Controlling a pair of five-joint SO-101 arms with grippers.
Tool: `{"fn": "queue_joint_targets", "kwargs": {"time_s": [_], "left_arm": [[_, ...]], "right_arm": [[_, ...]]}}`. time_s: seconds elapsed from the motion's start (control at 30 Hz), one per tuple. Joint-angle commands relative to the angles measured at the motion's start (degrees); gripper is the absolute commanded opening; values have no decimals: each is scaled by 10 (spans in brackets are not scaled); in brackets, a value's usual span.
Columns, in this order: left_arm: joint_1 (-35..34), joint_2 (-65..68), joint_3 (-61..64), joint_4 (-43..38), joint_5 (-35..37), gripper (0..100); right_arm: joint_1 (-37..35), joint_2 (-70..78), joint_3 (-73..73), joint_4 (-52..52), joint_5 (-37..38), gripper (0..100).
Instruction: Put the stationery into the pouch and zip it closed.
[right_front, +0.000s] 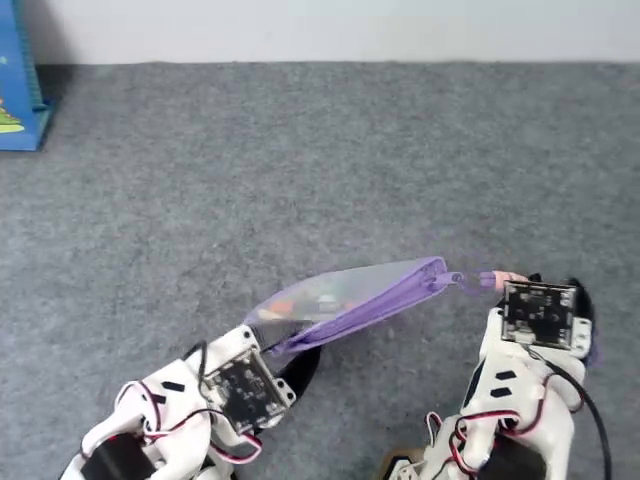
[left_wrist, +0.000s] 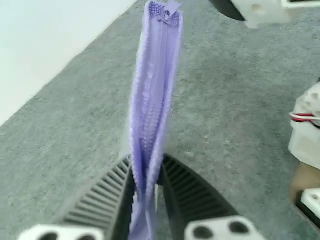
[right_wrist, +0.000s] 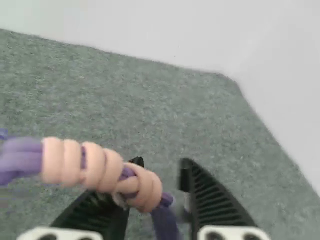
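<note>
- Left gripper (left_wrist: 146, 169), nearest: both ribbed jaws are pressed together on one end of the pouch (left_wrist: 152, 95), with purple fabric pinched flat between them and no gap visible.
- From the left wrist, the pouch runs straight away from that grip, seen along its zip edge. The teeth sit meshed for the whole visible length.
- Zip slider (left_wrist: 168, 9) is at the pouch's far end, away from the left gripper.
- From above, the pouch spans the space between the two arms, stretched in a shallow line with the right-hand end farther out on the table (right_front: 330, 160).
- I cannot tell whether its lower edge touches the table.
- Stationery (right_front: 300, 302) shows through the sheer side as orange and pale shapes near the left gripper's end; which items they are, I cannot tell.
- Right gripper (right_wrist: 159, 169): its jaws are drawn in around the near end of the zipper pull (right_wrist: 95, 170), a pink coiled piece on a purple cord. The cord drops down between the jaws.
- The pull stretches level from the gripper back toward the pouch.
- The table is covered in grey carpet-like material.
- Blue box (right_front: 18, 85) stands at the far left corner, well apart from the pouch.
- White wall (right_front: 330, 28) lies beyond the table edge.
</note>
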Motion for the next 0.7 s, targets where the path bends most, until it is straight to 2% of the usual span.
{"fn": "queue_joint_targets", "kwargs": {"time_s": [0.0,0.07,0.17,0.37,0.5,0.67], "left_arm": [[-91,3,-29,-39,62,156],[-164,3,-17,-76,109,223],[-240,4,18,-135,138,262],[-280,4,44,-178,143,261],[-350,5,42,-207,179,261],[-425,6,44,-236,185,261]], "right_arm": [[3,11,-5,28,-44,403],[-24,10,-9,58,-62,476],[-94,10,-38,120,-85,492],[-199,15,-111,181,-118,486],[-216,16,-120,194,-118,486],[-216,16,-120,217,-118,486]]}}
